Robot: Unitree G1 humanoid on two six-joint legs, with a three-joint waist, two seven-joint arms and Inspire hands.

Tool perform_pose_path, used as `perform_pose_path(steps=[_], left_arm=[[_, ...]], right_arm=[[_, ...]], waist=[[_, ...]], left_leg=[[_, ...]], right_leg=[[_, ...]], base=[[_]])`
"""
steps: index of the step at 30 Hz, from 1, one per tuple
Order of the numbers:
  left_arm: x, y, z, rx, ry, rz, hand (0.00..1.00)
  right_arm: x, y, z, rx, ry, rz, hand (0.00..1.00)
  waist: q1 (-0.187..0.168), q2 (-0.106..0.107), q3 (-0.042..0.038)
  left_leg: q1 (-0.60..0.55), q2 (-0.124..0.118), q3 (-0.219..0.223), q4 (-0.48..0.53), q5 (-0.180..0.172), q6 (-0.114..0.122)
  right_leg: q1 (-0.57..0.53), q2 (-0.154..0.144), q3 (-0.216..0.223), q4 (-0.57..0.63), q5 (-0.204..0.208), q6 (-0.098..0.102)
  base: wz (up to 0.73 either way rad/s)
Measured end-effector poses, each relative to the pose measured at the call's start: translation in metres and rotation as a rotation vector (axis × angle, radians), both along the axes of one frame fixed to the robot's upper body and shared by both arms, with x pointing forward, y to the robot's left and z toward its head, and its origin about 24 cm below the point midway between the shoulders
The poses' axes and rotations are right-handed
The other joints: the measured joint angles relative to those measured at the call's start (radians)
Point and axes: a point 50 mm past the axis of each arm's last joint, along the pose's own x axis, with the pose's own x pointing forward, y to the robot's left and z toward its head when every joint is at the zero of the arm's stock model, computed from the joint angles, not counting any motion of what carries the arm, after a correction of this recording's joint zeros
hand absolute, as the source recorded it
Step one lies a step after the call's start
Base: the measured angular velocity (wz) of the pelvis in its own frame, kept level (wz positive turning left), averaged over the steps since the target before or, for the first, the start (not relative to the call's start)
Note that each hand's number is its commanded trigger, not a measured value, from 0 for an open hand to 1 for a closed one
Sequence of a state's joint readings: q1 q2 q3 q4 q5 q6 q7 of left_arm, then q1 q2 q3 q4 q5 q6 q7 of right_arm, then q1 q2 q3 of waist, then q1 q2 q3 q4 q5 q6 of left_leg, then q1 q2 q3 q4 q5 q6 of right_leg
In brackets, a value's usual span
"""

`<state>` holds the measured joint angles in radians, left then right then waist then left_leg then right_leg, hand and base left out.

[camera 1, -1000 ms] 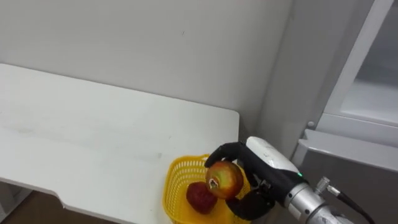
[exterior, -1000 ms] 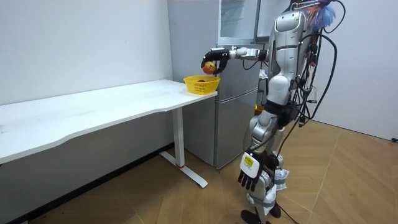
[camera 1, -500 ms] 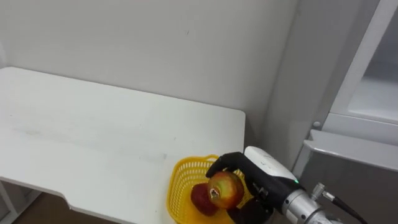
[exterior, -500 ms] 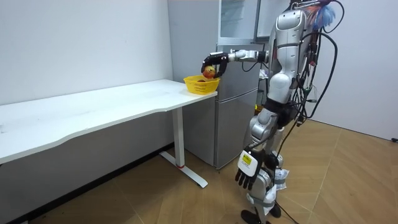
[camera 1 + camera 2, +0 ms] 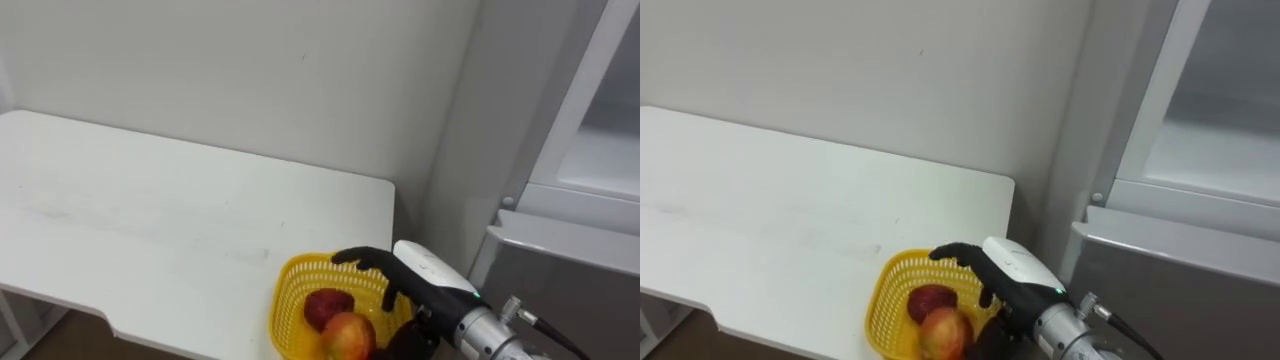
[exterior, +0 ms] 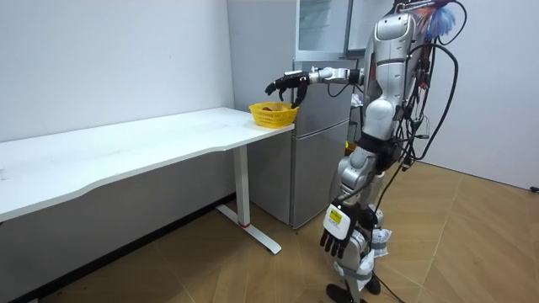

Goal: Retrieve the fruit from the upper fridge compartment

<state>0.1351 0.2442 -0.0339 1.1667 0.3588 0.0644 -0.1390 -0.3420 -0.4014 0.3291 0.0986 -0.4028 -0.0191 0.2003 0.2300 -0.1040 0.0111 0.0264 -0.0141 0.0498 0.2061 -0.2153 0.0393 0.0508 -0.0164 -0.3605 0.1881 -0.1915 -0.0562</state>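
Right hand (image 5: 412,280) is over the right side of the yellow basket (image 5: 285,287), fingers spread and arched, gripping nothing. The apple (image 5: 345,338) lies inside the basket at its near side, under and just left of the hand, touching a darker red fruit (image 5: 325,304) behind it. Basket sits at the end of the white table (image 5: 150,220) next to the fridge (image 5: 570,250). Left hand (image 6: 335,241) hangs at the robot's side, fingers loose. Robot stands by the fridge.
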Motion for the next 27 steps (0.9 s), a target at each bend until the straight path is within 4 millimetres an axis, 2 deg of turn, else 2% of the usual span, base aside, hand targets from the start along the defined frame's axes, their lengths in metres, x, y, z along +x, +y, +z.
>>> perform_pose_path(steps=[4, 8, 11, 16, 27], left_arm=[[0.0004, 0.0003, 0.0001, 0.0, -0.002, 0.003, 0.0], [0.0, 0.0004, 0.0001, 0.0, -0.002, 0.004, 0.0], [0.0002, 0.0005, 0.0002, 0.0, -0.002, 0.003, 0.0], [0.0027, 0.0008, 0.0005, 0.001, -0.008, 0.001, 0.0], [0.0043, 0.0005, 0.0006, 0.001, -0.011, -0.003, 0.0]], right_arm=[[0.0, 0.0, -0.0001, -0.004, -0.001, 0.0, 0.0], [0.0, 0.0, 0.0, -0.003, -0.001, 0.0, 0.0], [0.0001, 0.0, 0.0, -0.001, -0.004, -0.003, 0.0], [0.0004, -0.0008, -0.0004, 0.002, -0.009, -0.011, 0.0], [0.0007, 0.0001, 0.0007, 0.049, -0.02, -0.024, 0.0]], waist=[[0.0, -0.009, -0.006], [0.0, -0.011, -0.0061], [0.0, -0.006, -0.0011], [-0.002, -0.014, 0.0052], [-0.006, -0.015, 0.0063]], left_leg=[[0.002, 0.0, 0.0, -0.001, 0.0, 0.0], [0.005, 0.0, 0.0, 0.0, 0.0, 0.0], [0.005, 0.0, 0.0, 0.0, 0.0, 0.0], [0.001, 0.0, 0.0, -0.002, 0.0, 0.0], [0.004, 0.0, 0.0, -0.001, 0.0, 0.0]], right_leg=[[0.0, 0.0, 0.001, 0.0, -0.001, 0.001], [0.001, 0.0, 0.001, 0.001, 0.0, 0.001], [0.004, 0.0, 0.0, 0.002, 0.0, 0.001], [0.003, 0.0, -0.001, -0.001, -0.001, 0.001], [0.001, 0.0, -0.001, -0.002, -0.001, 0.001]], base=[[0.0], [0.0], [0.0], [0.0], [0.0]])
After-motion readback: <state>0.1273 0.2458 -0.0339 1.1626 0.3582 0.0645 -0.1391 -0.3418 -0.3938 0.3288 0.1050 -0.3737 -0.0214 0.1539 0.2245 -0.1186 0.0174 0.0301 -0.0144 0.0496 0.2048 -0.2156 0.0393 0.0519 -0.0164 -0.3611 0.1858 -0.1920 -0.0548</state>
